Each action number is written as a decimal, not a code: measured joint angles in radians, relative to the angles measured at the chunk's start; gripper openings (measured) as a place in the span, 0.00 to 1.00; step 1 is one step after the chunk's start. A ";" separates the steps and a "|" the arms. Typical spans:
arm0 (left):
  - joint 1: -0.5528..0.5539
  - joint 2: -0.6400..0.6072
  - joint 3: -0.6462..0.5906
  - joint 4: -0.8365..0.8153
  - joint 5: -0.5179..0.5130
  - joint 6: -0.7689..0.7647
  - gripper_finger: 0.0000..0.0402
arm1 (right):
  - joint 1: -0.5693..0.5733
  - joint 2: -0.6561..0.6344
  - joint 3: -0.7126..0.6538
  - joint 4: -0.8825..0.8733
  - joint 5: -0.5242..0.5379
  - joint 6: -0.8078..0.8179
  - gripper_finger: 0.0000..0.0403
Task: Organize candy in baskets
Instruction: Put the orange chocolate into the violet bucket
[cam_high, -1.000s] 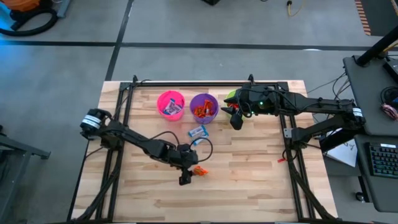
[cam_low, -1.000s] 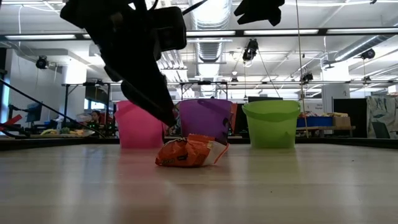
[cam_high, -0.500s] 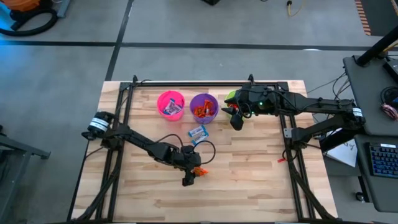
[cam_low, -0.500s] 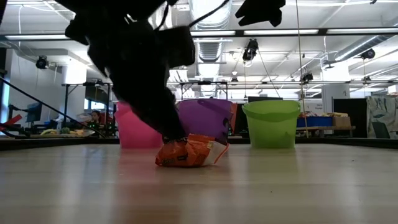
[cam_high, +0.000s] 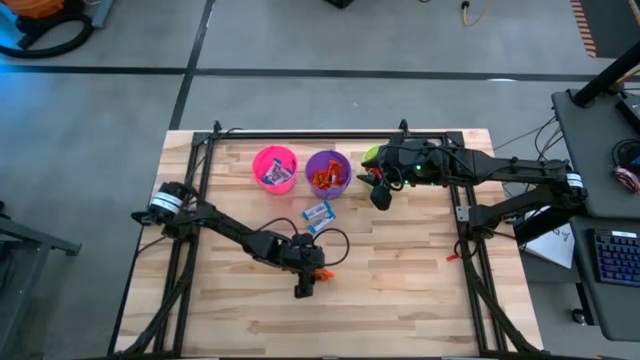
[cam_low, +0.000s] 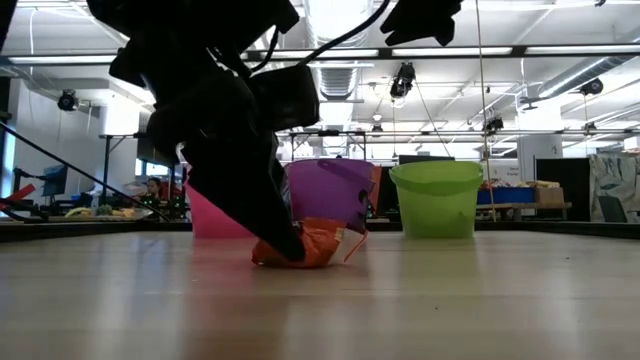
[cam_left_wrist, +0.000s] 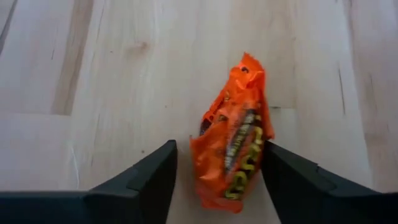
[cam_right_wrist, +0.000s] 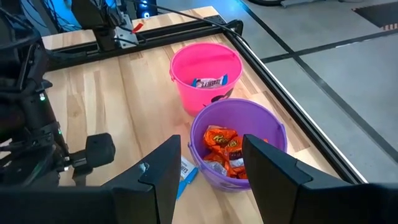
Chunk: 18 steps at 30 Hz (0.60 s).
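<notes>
An orange-wrapped candy (cam_left_wrist: 233, 155) lies flat on the wooden table, just off centre toward the near edge (cam_high: 321, 273). My left gripper (cam_left_wrist: 219, 149) is open and low over it, one finger on either side (cam_low: 285, 240). A blue-and-white candy (cam_high: 318, 212) lies near the purple bucket (cam_high: 327, 172). That bucket holds orange candies (cam_right_wrist: 225, 146), and the pink bucket (cam_high: 275, 168) holds a blue-and-white one (cam_right_wrist: 210, 81). My right arm mostly hides the green bucket (cam_low: 436, 197). My right gripper (cam_right_wrist: 210, 142) hangs open and empty, high beside the green bucket (cam_high: 378, 195). My left gripper comes from above with its fingers along the orange candy's two long sides. One finger (cam_left_wrist: 292, 174) lies right against the wrapper's edge (cam_left_wrist: 266, 134). Whether it touches the wrapper, I cannot tell. The candy lies flat on the table.
The three buckets stand in a row near the table's far edge. Black rails (cam_high: 300, 133) run along the far side and both ends of the table. Bare wood stretches along the near side (cam_high: 400, 310). A cable loops from the left wrist (cam_high: 335, 240).
My left gripper has come down and shifted slightly toward the table's right. Its fingers now reach the table at the orange candy, where before they stood above it and to its left. The gripper now covers the candy's left end in the low view.
</notes>
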 joint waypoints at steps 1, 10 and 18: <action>0.000 -0.003 0.000 -0.002 0.000 0.000 0.50 | 0.000 0.000 0.000 -0.004 0.000 0.000 0.41; 0.000 -0.065 0.000 -0.049 0.058 -0.005 0.24 | 0.000 0.000 0.000 -0.008 0.000 0.000 0.41; 0.006 -0.226 0.033 -0.247 0.051 -0.009 0.13 | 0.000 0.000 0.000 -0.007 0.003 -0.026 0.41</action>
